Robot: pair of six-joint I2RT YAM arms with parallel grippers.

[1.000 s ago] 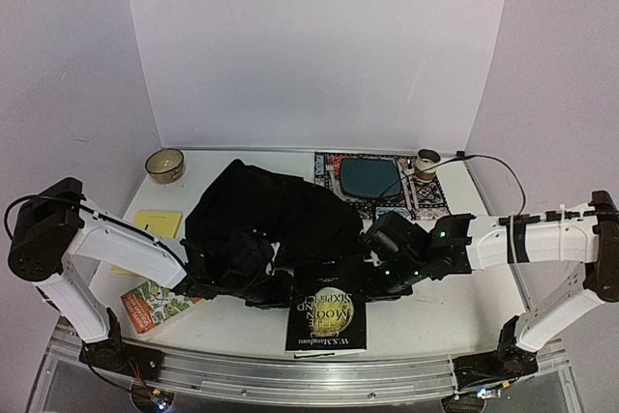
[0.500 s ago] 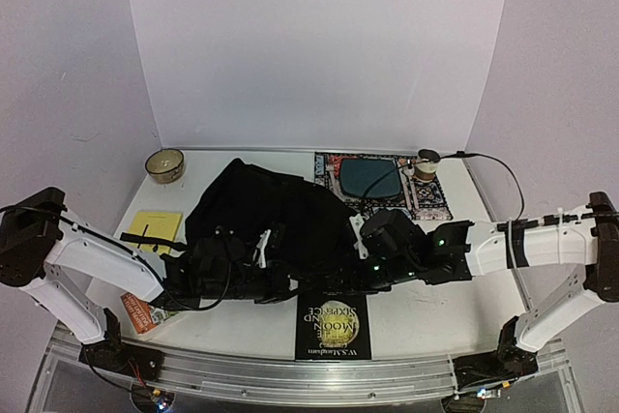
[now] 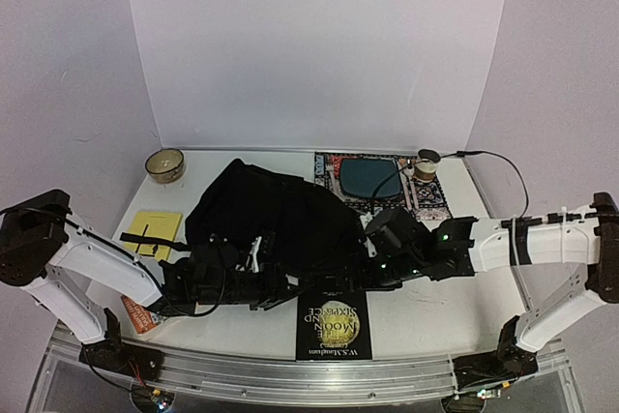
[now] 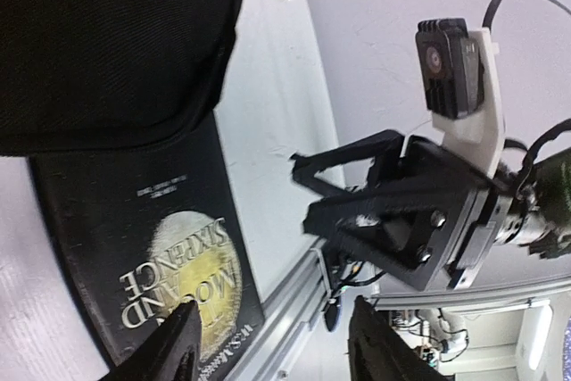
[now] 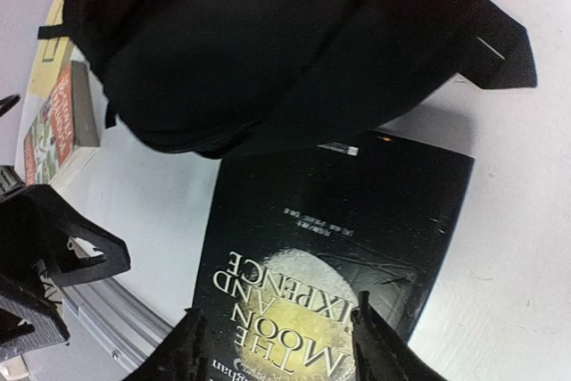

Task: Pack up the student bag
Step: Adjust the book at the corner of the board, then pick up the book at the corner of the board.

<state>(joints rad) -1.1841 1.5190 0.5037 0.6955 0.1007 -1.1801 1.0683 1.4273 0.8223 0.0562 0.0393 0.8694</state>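
Observation:
The student bag (image 3: 271,215), a soft black backpack, lies slumped mid-table; its edge also fills the left wrist view (image 4: 116,42) and the right wrist view (image 5: 268,42). A black book with a yellow moon on its cover (image 3: 334,321) lies flat in front of the bag, its far end at the bag's edge. My left gripper (image 3: 285,289) sits low at the bag's near edge, left of the book, open and empty (image 4: 277,350). My right gripper (image 3: 366,273) hovers over the book's far end, open with nothing between its fingers (image 5: 281,345).
A colourful book (image 3: 140,314) lies near the left arm's base, a yellow notepad (image 3: 155,229) behind it. A bowl (image 3: 165,164) stands at the back left. A patterned mat with a dark blue item (image 3: 372,179) and a small cup (image 3: 426,166) sit at the back right.
Both grippers have opened wider. The left arm is still low along the bag's near edge. The black book slid slightly toward the near edge.

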